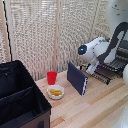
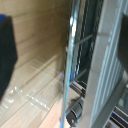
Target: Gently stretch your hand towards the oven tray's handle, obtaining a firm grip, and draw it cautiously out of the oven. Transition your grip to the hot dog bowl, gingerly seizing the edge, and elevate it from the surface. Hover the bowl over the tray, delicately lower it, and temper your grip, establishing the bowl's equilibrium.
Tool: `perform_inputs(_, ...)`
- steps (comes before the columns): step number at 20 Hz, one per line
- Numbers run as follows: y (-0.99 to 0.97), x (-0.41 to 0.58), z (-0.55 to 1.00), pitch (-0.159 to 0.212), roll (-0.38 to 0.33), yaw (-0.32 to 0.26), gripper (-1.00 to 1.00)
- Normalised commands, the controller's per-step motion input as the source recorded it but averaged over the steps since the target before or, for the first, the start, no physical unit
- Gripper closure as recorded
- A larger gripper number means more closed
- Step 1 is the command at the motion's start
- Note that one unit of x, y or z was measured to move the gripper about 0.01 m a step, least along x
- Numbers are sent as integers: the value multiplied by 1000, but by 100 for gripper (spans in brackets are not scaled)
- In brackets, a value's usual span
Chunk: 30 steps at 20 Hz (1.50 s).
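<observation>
- White robot gripper [image 1: 92, 68] sits at the dark wire oven tray [image 1: 107, 73], at three o'clock; it is open, not clenched.
- Small white hot dog bowl [image 1: 55, 92] rests on the wooden table [image 1: 95, 107], at six o'clock of the red cup [image 1: 52, 77].

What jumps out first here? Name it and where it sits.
The white robot arm bends toward the oven at the exterior view's right, above the oven tray. On the wooden table a dark blue book stands upright; a red cup sits behind the hot dog bowl, beside a black fabric bin.
</observation>
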Motion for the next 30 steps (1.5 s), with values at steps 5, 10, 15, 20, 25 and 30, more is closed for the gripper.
perform_inputs(5,161,170,818,0,0,-122,-100)
perform_inputs(10,175,244,870,3,25,-158,-100)
perform_inputs(15,310,287,697,0,89,-172,-100)
perform_inputs(20,370,289,611,0,114,-172,-100)
perform_inputs(25,377,283,609,0,116,-172,-100)
perform_inputs(30,479,226,649,-2,120,-152,-100)
